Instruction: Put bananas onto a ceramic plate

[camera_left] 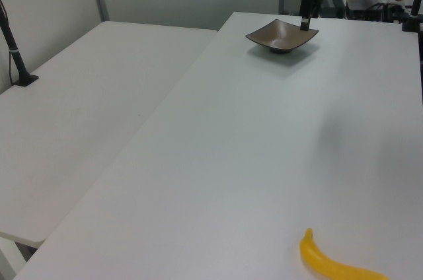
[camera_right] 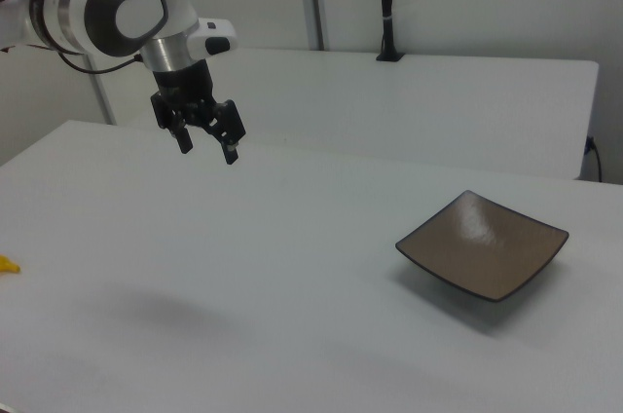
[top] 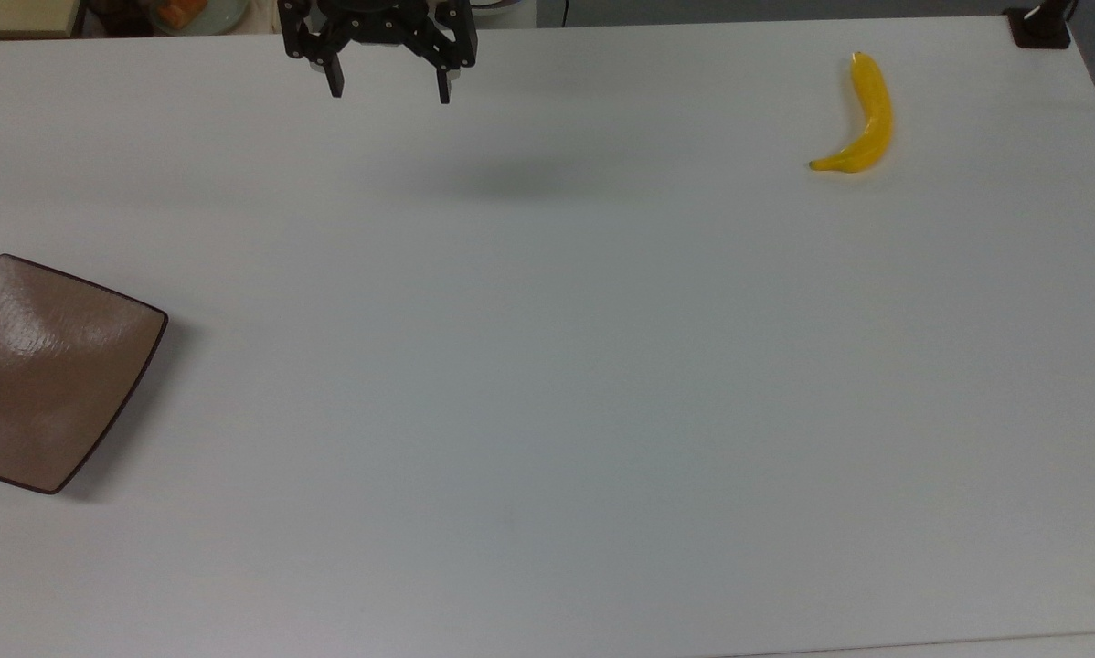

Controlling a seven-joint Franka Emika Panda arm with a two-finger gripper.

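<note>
Fingers spread wide and empty, the gripper [top: 388, 91] hangs above the white table [top: 547, 384] near its far edge in the top view. The banana [top: 863, 119] lies flat toward the top view's right, well apart from the square brown ceramic plate [top: 45, 375] at the top view's left edge.

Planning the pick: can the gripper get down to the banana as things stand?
Probably yes. The banana lies alone on the white table, far from the brown plate, and nothing stands between it and the open, empty gripper above the table.
</note>
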